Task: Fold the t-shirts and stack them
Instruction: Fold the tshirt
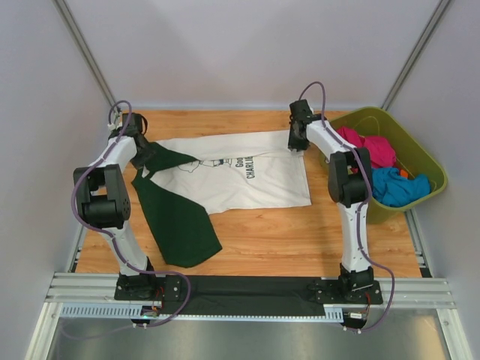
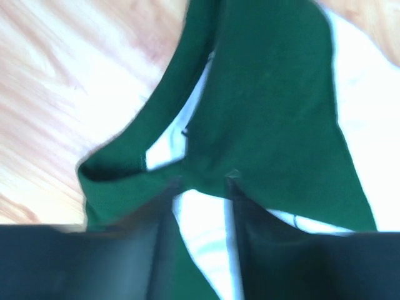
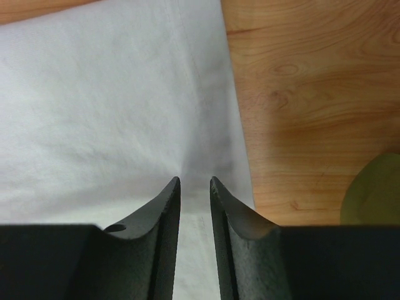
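Folding seemed the step in hand: the white cotton t-shirt with dark green sleeves and black chest lettering (image 1: 247,180) lay partly folded on the wooden desk (image 1: 300,240) just beside the olive-green plastic tub (image 1: 390,212), one green sleeve trailing at the end far from the tub. The right pincer (image 3: 195,181) stood narrow, tips on the white hem corner nearest the tub, where the cloth puckered; whether it had a pinch could not be told. The left pincer (image 2: 203,184), at the collar end far from the tub, stood part-way apart, white cloth showing through the gap. The next move likely called for a firm pinch at both ends before carrying one edge across. The left wrist view was blurred, and the crumpled pink and blue cloth (image 1: 379,150) in the tub was too bunched to identify.
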